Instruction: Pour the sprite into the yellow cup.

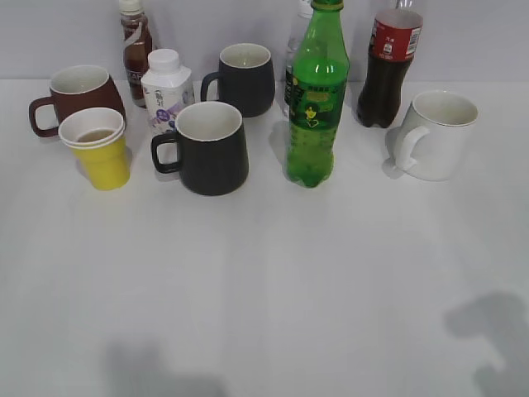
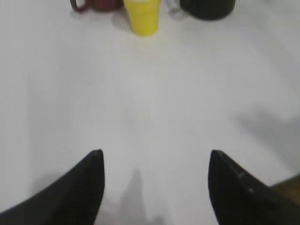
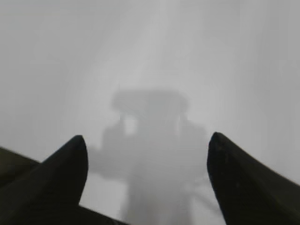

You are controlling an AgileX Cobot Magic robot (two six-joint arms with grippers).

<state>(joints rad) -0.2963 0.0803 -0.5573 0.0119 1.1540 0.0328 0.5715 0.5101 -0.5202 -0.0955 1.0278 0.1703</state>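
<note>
We are holding the left gripper [image 2: 155, 161] and right gripper [image 3: 147, 147] spread apart and empty above the bare white table [image 1: 264, 289]. The sprite [image 1: 317, 99] is standing upright, far centre; its smooth, slightly yielding wall likely suits a mid-body grasp. The yellow cup [image 1: 99, 150], far left, is looking light and easily tipped. We are counting four mugs and five bottles.
</note>
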